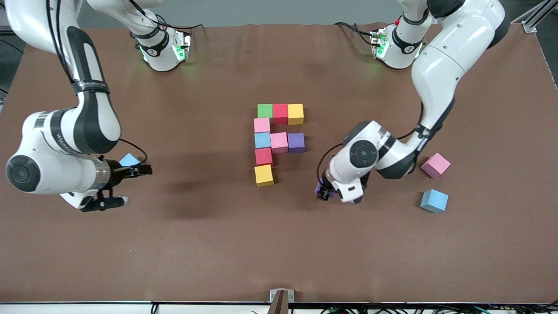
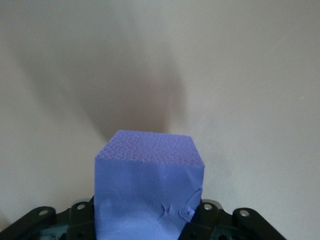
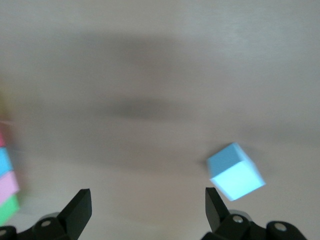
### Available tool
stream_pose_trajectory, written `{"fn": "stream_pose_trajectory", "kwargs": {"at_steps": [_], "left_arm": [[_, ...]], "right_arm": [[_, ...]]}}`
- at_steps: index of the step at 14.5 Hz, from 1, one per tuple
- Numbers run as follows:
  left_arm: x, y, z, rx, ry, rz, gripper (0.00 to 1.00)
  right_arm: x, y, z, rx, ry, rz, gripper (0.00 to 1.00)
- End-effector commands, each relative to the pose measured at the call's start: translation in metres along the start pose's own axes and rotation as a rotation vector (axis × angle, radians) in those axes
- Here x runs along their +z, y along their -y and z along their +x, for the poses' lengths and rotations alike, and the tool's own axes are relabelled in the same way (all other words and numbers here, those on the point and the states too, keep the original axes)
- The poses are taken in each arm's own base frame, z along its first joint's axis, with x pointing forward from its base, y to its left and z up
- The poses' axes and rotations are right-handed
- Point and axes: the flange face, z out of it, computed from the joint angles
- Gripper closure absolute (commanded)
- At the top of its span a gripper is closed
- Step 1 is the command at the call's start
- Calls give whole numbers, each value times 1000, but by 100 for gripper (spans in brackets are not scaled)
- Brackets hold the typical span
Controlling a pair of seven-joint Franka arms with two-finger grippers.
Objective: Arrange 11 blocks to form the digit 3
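Note:
Nine blocks form a partial figure mid-table: green point(image 1: 264, 110), red point(image 1: 280, 113) and yellow point(image 1: 295, 114) in a row, then pink point(image 1: 262, 125), light blue point(image 1: 262, 140), red point(image 1: 263, 156) and yellow point(image 1: 263, 175) in a column toward the front camera. Pink point(image 1: 279, 142) and purple point(image 1: 296, 142) branch off beside the light blue one. My left gripper point(image 1: 324, 190) point(image 2: 149, 220) is shut on a purple block point(image 2: 150, 180) point(image 1: 320, 186), low over the table beside the figure. My right gripper point(image 1: 137, 185) point(image 3: 147, 210) hangs open and empty beside a loose light blue block point(image 1: 129, 160) point(image 3: 235, 171).
A loose pink block point(image 1: 435, 165) and a loose light blue block point(image 1: 434, 200) lie toward the left arm's end of the table, past the left arm's elbow. The brown table point(image 1: 209, 244) is bare nearer the front camera.

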Motion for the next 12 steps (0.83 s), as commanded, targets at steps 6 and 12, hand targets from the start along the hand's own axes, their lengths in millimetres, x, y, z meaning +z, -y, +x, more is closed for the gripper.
{"fn": "stream_pose_trajectory", "kwargs": {"at_steps": [6, 12], "left_arm": [[12, 28, -89, -318, -19, 12, 78], [24, 21, -110, -443, -47, -33, 78]], "right_arm": [[79, -76, -62, -492, -135, -75, 0], [147, -87, -105, -581, -119, -83, 0]]}}
